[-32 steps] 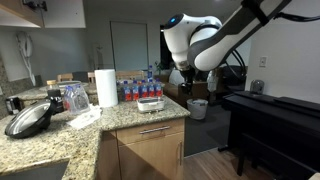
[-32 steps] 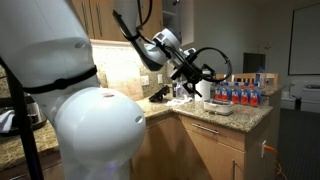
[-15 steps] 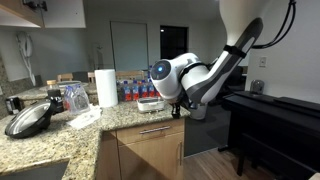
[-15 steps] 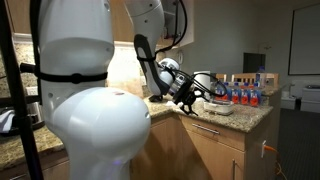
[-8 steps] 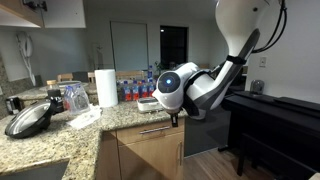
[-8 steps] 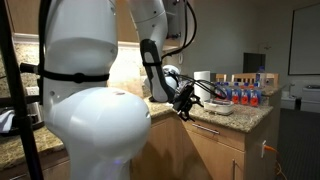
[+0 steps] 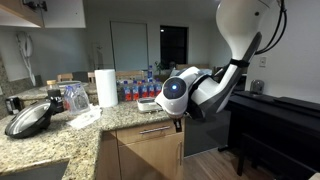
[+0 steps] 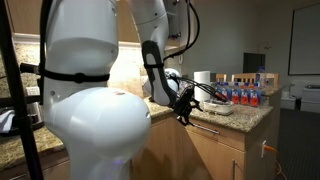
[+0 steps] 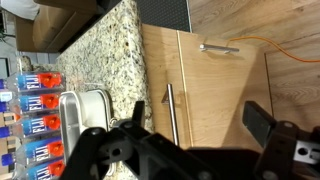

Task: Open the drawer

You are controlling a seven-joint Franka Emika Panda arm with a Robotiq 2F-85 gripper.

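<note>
Wrist view showed, left to right, bottles (image 9: 30,100), the granite worktop (image 9: 105,50), then the drawer (image 9: 158,60), shut flush under the worktop's edge, its bar handle (image 9: 168,112) untouched. The end effector (image 9: 198,122) hung before it with its fingers (image 9: 135,112) spread wide and holding nothing. The bar sat off-centre, nearer one finger. A good grasp probably meant centring the jaws across the bar, closing firmly, then pulling straight out, square to the front. The worktop lip just beside the handle left little finger room. In an exterior view, the floor (image 7: 210,160) ahead was open.
</note>
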